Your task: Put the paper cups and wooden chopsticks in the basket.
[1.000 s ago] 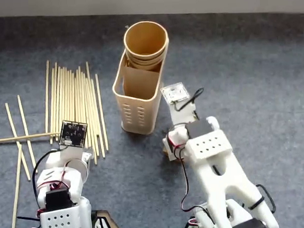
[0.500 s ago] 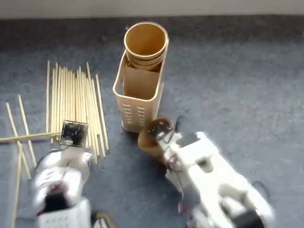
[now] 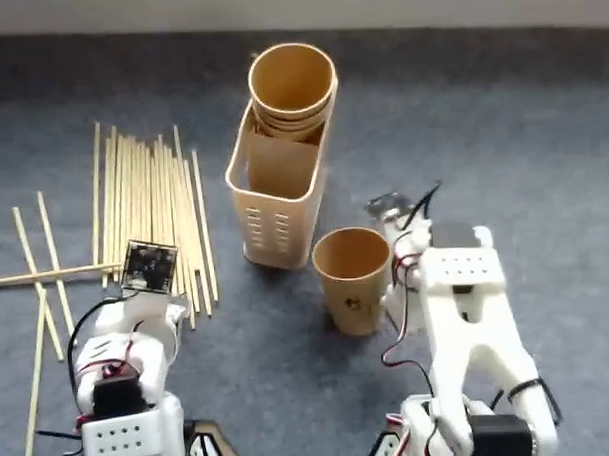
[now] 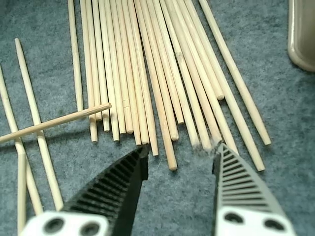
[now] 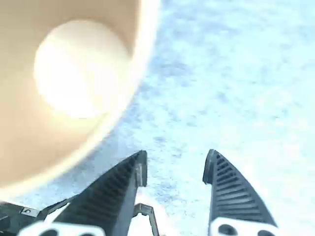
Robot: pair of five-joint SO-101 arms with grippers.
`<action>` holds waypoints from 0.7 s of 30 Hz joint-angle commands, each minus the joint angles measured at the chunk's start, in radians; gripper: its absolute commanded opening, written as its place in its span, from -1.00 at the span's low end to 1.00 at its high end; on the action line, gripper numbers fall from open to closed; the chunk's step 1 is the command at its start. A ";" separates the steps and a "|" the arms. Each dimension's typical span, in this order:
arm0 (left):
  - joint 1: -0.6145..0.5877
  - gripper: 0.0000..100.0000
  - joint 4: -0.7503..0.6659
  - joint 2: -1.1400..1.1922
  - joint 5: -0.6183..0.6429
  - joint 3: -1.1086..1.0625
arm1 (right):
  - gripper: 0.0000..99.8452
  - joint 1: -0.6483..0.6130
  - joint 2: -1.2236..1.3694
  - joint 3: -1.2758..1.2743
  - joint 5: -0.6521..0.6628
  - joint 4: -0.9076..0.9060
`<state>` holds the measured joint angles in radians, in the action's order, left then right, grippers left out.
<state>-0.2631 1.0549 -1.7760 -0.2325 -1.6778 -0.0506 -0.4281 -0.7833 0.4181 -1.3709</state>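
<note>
Holding the right gripper (image 5: 177, 153) open and empty, jaws parted above bare grey carpet (image 3: 522, 160), just right of the loose paper cup (image 3: 352, 276) and apart from it. Standing that cup upright, mouth up, just near and right of the basket (image 3: 270, 229). Probably allowing a sideways grasp on the wall and a short lift across.

Carrying a stack of paper cups (image 3: 291, 83) in the far compartment of the basket, rims rising above its wall. Likely calling for nesting the loose 1 on top, saving room. Apparently reserving the near compartment for sticks, with none in it yet.

Holding the left gripper (image 4: 180, 149) open as well, gripping nothing, its 2 tips poised at the near ends of the bundle of wooden chopsticks (image 4: 147, 73), left of the basket. Lying side by side there, running near to far, seemingly inviting a pinch across several ends at once. Resting 1 chopstick (image 4: 54, 123) crosswise over the strays (image 3: 31, 288) farther left, probably demanding separate picks.

Judging the cups as nearly done, the chopsticks as not yet begun.
</note>
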 commanded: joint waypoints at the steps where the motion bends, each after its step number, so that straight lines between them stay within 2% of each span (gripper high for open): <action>1: 0.018 -0.56 0.000 -0.019 -0.008 0.002 | -0.60 0.073 -0.016 0.058 -0.009 -0.019; 4: 0.018 -0.56 0.000 -0.019 -0.008 0.001 | -0.60 0.081 -0.016 0.105 -0.015 -0.025; 11: 0.018 -0.56 0.000 -0.019 -0.008 0.001 | -0.60 0.068 -0.007 0.438 -0.219 -0.162; 16: 0.018 -0.56 0.000 -0.019 -0.008 0.001 | -0.60 -0.048 -0.004 0.650 -0.282 -0.314; 21: 0.018 -0.56 0.002 -0.019 -0.008 0.001 | -0.60 -0.107 -0.002 0.673 -0.284 -0.358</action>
<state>-0.2631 1.0549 -1.7760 -0.2325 -1.6778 -0.1335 -0.4266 -0.1465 0.1450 -1.7100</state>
